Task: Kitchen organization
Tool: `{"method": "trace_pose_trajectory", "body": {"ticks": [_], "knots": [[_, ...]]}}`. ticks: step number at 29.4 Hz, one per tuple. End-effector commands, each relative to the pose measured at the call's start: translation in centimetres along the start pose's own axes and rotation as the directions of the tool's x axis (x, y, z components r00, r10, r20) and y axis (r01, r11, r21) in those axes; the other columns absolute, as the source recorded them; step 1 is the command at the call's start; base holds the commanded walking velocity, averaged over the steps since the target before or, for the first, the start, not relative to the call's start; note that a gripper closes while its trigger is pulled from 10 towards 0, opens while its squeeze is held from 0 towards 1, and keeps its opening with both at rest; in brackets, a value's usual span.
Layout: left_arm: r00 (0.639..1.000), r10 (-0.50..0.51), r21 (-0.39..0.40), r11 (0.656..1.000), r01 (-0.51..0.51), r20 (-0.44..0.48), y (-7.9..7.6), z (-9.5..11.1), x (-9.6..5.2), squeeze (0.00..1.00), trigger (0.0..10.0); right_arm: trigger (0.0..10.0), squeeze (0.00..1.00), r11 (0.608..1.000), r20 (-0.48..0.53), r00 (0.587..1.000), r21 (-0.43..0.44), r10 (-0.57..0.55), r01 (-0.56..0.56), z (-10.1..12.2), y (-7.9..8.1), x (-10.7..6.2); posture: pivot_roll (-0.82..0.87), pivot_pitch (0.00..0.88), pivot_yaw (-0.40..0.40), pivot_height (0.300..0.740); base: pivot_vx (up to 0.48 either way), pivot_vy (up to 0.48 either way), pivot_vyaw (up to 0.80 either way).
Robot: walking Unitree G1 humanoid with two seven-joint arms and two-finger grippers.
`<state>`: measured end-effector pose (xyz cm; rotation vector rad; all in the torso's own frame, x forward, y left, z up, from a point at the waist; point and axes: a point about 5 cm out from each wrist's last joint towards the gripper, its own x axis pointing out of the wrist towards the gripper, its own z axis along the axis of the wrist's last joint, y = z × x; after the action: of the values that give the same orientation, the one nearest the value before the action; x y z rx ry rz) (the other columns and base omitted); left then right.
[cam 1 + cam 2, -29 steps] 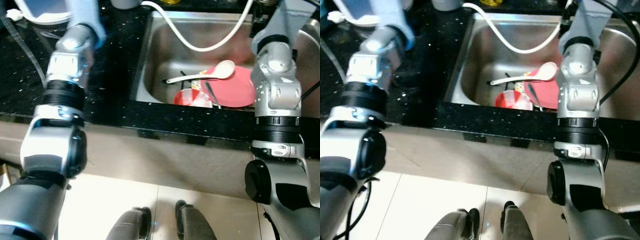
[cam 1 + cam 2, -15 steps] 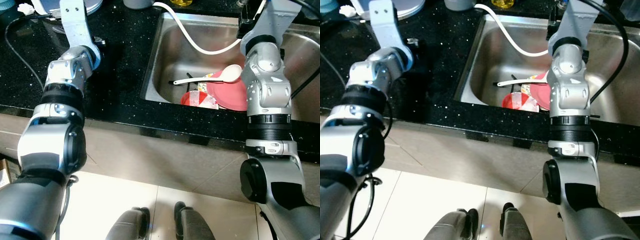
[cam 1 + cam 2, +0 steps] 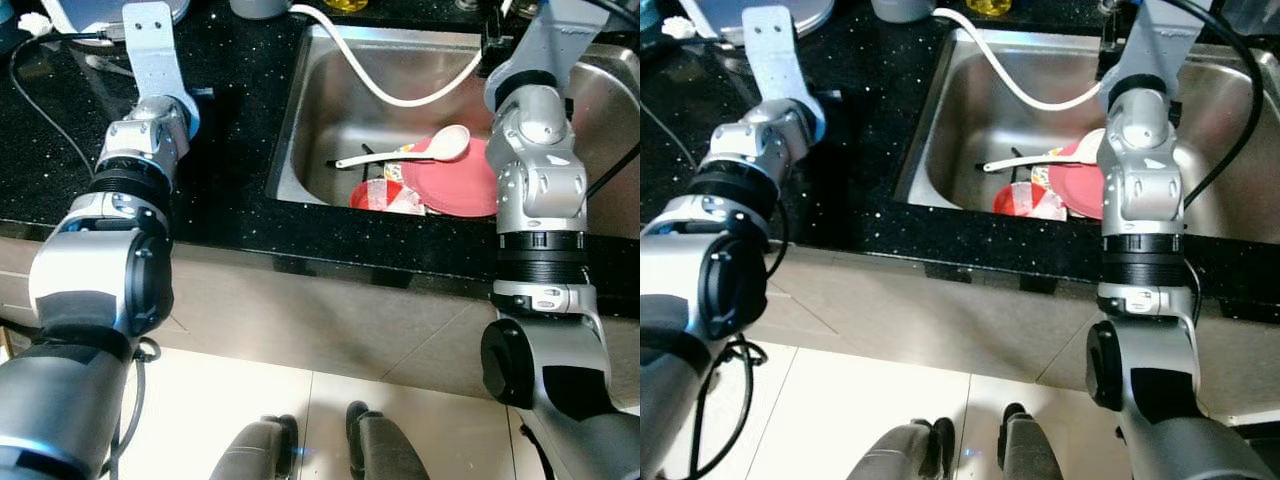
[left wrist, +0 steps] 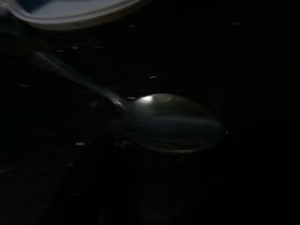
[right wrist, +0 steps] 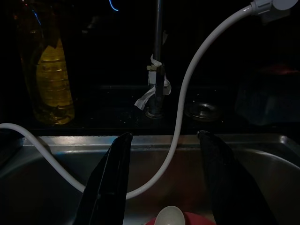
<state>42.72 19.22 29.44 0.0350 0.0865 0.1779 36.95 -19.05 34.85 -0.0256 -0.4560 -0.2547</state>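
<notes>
Since the earlier frame, right pincer [image 5: 164, 187], fingers spread, hovers above white spoon [image 3: 410, 150]; descend at 6 o'clock, centred.

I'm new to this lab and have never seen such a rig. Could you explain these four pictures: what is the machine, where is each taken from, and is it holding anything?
This is a humanoid robot with two silver arms, standing at a black kitchen counter. The two wide pictures come from the two eyes of its head camera, looking down past its arms at a steel sink. In the sink lie a red plate, a white spoon resting partly on it, a crumpled red-and-white wrapper and a white hose. The two dark pictures come from cameras on the wrists. The right claw, its two black fingers apart and holding nothing, hangs over the sink, facing the tap and a yellow bottle. The left wrist picture shows a metal spoon on the dark counter, unheld as far as I can tell.
</notes>
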Motion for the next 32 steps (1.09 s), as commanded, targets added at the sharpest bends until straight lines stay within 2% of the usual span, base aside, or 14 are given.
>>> {"method": "trace_pose_trajectory", "body": {"ticks": [1,3,4,5,6,9,10,15,20,31,32], "knots": [[0.997,0.069,0.047,0.997,-0.068,-0.018,1.8,-0.5,0.1,0.0,10.0,10.0,0.0,1.0,-0.018,1.0,0.01,0.003,-0.003,-0.3,-0.1,-0.2,-0.01,0.207,0.072,0.74,0.0,0.0,0.0],[0.994,0.109,0.065,0.992,-0.107,-0.026,2.6,-1.0,0.1,0.0,10.0,10.0,0.0,1.0,-0.026,1.0,0.013,0.003,-0.003,-0.5,-0.1,-0.4,-0.01,0.217,0.072,0.74,0.0,0.0,0.0],[0.991,0.126,0.068,0.99,-0.124,-0.034,3.0,-1.4,0.1,0.0,8.0,10.0,0.0,1.0,-0.03,1.0,0.014,0.003,-0.003,-0.6,-0.1,-0.4,-0.01,0.22,0.072,0.74,0.0,0.0,0.0],[0.991,0.126,0.068,0.99,-0.124,-0.034,3.0,-1.4,0.1,0.0,8.0,10.0,0.0,1.0,-0.03,1.0,0.014,0.003,-0.003,-0.6,-0.1,-0.4,-0.01,0.22,0.072,0.74,0.0,0.0,0.0],[0.99,0.138,0.067,0.988,-0.136,-0.041,3.2,-1.7,0.1,0.0,4.0,10.0,0.0,1.0,-0.033,0.999,0.015,0.004,-0.003,-0.7,-0.1,-0.4,0.0,0.222,0.071,0.74,0.0,0.0,0.0],[0.988,0.144,0.064,0.988,-0.141,-0.05,3.4,-2.0,0.2,0.0,4.0,10.0,0.0,1.0,-0.036,0.999,0.017,0.004,-0.004,-0.7,-0.1,-0.4,0.0,0.224,0.071,0.74,0.0,0.0,0.0],[0.988,0.145,0.062,0.988,-0.142,-0.06,3.5,-2.4,0.2,0.0,0.0,10.0,0.0,1.0,-0.039,0.999,0.018,0.006,-0.005,-0.8,0.0,-0.4,0.0,0.227,0.068,0.74,0.0,0.0,0.0],[0.986,0.147,0.065,0.988,-0.142,-0.079,3.8,-3.2,0.2,0.0,0.0,10.0,0.0,1.0,-0.048,0.999,0.023,0.012,-0.01,-1.0,0.1,-0.4,0.01,0.23,0.062,0.74,0.0,0.0,0.0],[0.982,0.166,0.052,0.986,-0.161,-0.094,4.8,-3.8,0.1,0.0,0.0,10.0,0.0,0.999,-0.054,0.998,0.036,0.028,-0.026,-1.0,0.7,-0.2,0.03,0.23,0.047,0.74,0.0,0.0,0.0],[0.987,0.157,0.087,0.984,-0.153,-0.031,5.1,-2.9,0.1,0.0,0.0,10.0,0.0,0.998,-0.054,0.998,0.043,0.04,-0.038,-1.0,1.1,-0.1,0.03,0.224,0.04,0.74,0.0,0.0,0.0],[0.989,0.149,0.109,0.983,-0.148,-0.005,5.0,-2.4,0.1,0.0,2.4,10.0,0.0,0.998,-0.052,0.998,0.044,0.04,-0.038,-0.9,1.1,-0.1,0.03,0.223,0.04,0.74,0.0,0.0,0.0]]}}
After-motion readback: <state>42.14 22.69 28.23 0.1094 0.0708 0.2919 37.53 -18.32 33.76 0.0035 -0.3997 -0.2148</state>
